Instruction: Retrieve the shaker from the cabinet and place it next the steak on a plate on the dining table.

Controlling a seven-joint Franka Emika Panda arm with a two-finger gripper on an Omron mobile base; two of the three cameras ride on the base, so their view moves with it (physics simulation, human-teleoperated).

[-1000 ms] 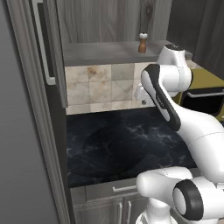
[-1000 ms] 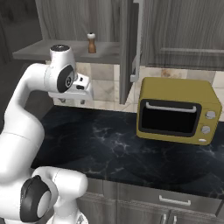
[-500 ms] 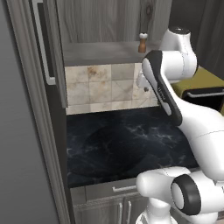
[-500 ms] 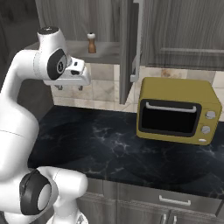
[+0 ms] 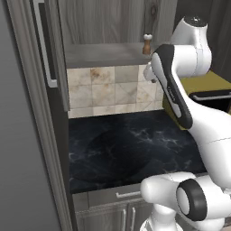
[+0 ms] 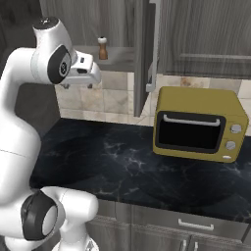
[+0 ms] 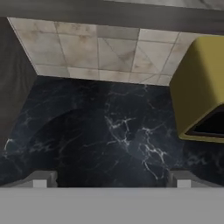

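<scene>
Right base view, unlabelled shaker (image 6: 102, 48) on cabinet (image 6: 122, 56) shelf

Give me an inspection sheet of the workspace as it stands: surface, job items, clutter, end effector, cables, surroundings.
Surface: black marble counter, bare in the middle.
Job's things: shaker upright on the open cabinet shelf, untouched. Steak, plate and dining table: nothing seen.
Clutter: yellow microwave on the counter, door shut.
End effector: open, empty, raised over the counter, below shelf level, pointing down.
Cables: nothing seen.
Surroundings: beige tile backsplash; cabinet door swung open; drawers under the counter.
</scene>
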